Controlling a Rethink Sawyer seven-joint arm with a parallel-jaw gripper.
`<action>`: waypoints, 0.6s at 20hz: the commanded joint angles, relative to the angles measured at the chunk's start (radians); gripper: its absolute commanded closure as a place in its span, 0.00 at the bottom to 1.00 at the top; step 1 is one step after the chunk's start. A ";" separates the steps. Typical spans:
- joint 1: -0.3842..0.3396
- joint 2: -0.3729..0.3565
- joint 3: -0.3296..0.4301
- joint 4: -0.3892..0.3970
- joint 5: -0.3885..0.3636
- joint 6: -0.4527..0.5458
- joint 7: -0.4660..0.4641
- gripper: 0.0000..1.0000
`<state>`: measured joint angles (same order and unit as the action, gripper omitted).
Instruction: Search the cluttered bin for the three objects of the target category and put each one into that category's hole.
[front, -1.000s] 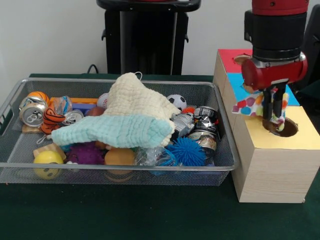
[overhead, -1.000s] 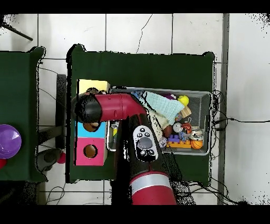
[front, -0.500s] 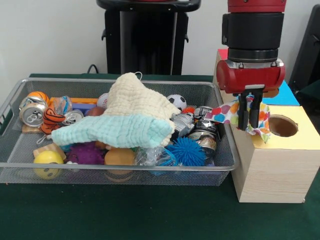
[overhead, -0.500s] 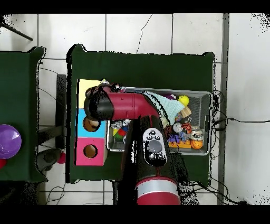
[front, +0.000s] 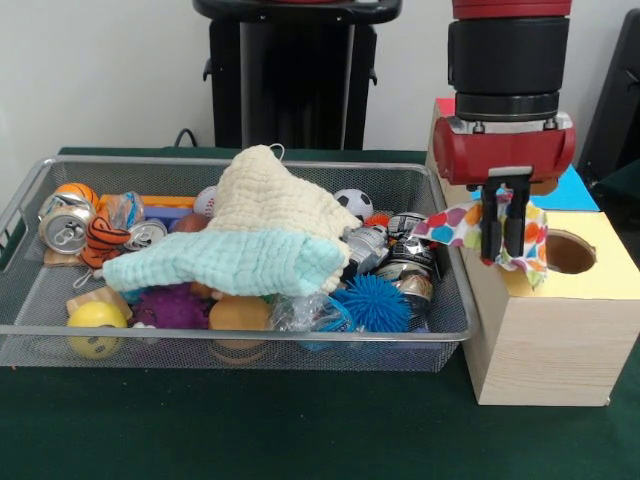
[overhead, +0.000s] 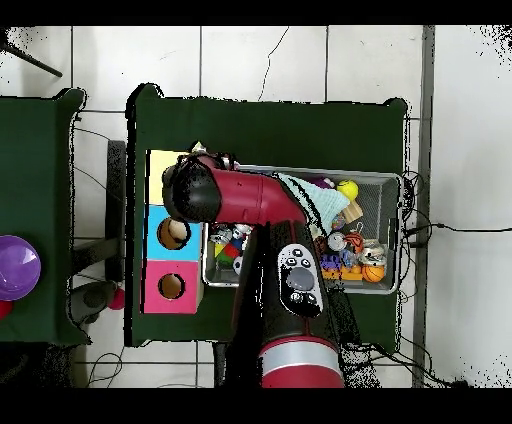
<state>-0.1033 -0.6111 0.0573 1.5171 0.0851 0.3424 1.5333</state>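
Note:
My gripper (front: 503, 257) is shut on a white fabric scrap with coloured polka dots (front: 458, 226). It hangs over the left part of the yellow top of the wooden box (front: 590, 282). The round dark hole (front: 570, 252) lies just right of the fingers, uncovered. The scrap trails left toward the wire mesh bin (front: 240, 331). In the overhead view the red arm (overhead: 235, 197) covers the gripper and most of the yellow top (overhead: 165, 160). No other patterned scraps show in the bin.
A cream waffle cloth (front: 270, 200) and a mint cloth (front: 230, 262) cover the bin's middle. Cans, balls and a blue spiky ball (front: 372, 303) lie around them. Blue-topped (overhead: 172, 232) and red-topped (overhead: 172, 287) boxes stand beside the yellow one.
A second ago the gripper held the scrap over the yellow hole. It then moved toward the bin and rose, and has since shifted slightly back toward the hole, scrap still held.

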 joint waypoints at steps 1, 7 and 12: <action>-0.003 0.059 0.006 0.077 0.086 0.038 0.301 1.00; 0.018 0.079 -0.011 0.072 0.138 0.027 0.298 1.00; 0.064 0.118 -0.041 0.046 0.180 0.008 0.323 1.00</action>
<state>-0.0672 -0.5685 0.0273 1.5172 0.2052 0.3422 1.5333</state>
